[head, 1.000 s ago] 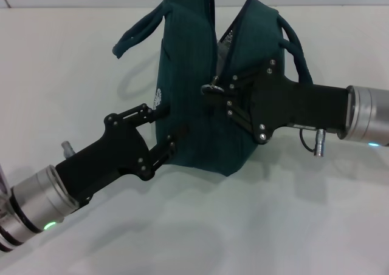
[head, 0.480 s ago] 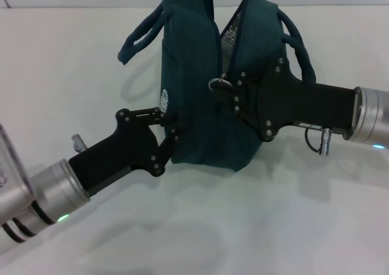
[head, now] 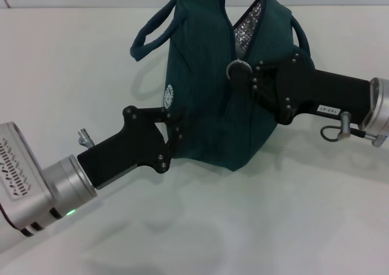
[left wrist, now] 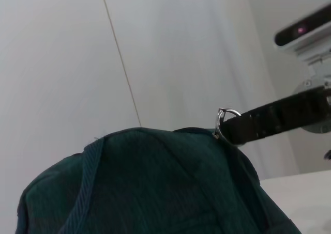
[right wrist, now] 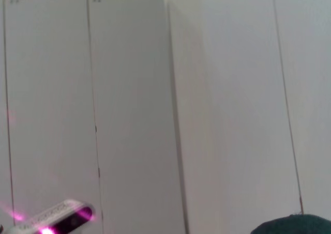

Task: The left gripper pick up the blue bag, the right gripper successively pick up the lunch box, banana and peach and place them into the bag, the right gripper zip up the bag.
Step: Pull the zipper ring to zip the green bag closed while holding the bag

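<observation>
Compared with a second ago, the blue bag [head: 206, 99] stands farther toward the robot's right on the tabletop [head: 73, 68] and tilts more, and the gap at its zip now shows a wider patch of silver lining [head: 246, 29] than before. The ring zip pull [head: 234, 69] has shifted toward the robot's right, with the right pincer [head: 243, 74] moving with it, closed on the ring. The left pincer [head: 170, 120] has shifted along with the bag, now clamped on the fabric just below the white logo [head: 169, 95].
</observation>
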`<state>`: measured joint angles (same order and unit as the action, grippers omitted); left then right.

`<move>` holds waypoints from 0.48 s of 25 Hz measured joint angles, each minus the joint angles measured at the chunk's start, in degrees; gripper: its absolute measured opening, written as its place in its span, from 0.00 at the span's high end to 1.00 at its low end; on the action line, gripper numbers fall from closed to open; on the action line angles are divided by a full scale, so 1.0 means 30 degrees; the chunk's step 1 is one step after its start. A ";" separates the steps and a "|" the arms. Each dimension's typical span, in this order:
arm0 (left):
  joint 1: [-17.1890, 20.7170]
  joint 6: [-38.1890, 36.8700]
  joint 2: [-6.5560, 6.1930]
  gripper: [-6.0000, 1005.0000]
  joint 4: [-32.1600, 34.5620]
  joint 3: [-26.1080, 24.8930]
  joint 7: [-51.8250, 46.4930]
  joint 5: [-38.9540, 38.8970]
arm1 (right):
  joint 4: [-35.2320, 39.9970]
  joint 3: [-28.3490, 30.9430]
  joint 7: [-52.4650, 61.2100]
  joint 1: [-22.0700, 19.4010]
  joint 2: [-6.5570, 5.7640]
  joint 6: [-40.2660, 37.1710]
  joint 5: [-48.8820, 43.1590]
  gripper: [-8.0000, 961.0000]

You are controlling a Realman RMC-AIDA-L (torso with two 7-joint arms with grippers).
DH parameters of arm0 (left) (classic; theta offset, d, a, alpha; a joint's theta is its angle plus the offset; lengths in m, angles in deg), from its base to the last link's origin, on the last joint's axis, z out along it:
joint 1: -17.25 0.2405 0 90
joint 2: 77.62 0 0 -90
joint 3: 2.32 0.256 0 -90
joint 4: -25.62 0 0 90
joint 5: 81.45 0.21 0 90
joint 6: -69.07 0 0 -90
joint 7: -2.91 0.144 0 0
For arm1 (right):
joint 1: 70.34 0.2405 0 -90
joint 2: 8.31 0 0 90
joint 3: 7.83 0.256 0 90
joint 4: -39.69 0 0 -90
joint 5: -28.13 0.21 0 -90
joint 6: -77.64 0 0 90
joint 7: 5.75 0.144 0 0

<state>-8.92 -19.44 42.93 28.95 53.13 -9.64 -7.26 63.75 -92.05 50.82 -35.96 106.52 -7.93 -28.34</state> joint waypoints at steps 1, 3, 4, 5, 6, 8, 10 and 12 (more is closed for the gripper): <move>-0.0022 0.0043 0.0005 0.93 0.0001 0.0001 0.0140 -0.0002 | 0.0053 0.0000 0.0528 -0.0003 -0.0056 -0.0056 -0.0026 0.96; -0.0112 0.0092 0.0008 0.93 0.0002 0.0001 0.0283 0.0020 | 0.0128 0.0000 0.1344 -0.0012 -0.0167 -0.0211 -0.0043 0.96; -0.0172 0.0120 0.0010 0.93 0.0002 0.0001 0.0353 0.0068 | 0.0180 0.0023 0.1514 -0.0049 -0.0176 -0.0272 -0.0012 0.96; -0.0198 0.0149 0.0010 0.93 0.0001 0.0001 0.0413 0.0113 | 0.0249 0.0106 0.1612 -0.0104 -0.0169 -0.0333 0.0024 0.96; -0.0227 0.0197 0.0012 0.93 0.0004 0.0017 0.0459 0.0128 | 0.0307 0.0229 0.1612 -0.0193 -0.0104 -0.0374 0.0038 0.96; -0.0355 0.0455 0.0011 0.93 0.0008 0.0159 0.0622 0.0141 | 0.0437 0.0592 0.1550 -0.0396 0.0050 -0.0384 0.0042 0.96; -0.0566 0.0809 0.0012 0.93 0.0014 0.0407 0.0771 0.0145 | 0.0519 0.1030 0.1396 -0.0587 0.0153 -0.0360 0.0050 0.96; -0.0754 0.1040 0.0013 0.93 0.0017 0.0798 0.0834 0.0126 | 0.0561 0.1430 0.1149 -0.0694 0.0218 -0.0363 0.0073 0.96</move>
<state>-11.18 -16.32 42.97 29.01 55.52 -7.14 -6.88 65.43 -87.76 54.27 -38.04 107.18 -9.02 -28.12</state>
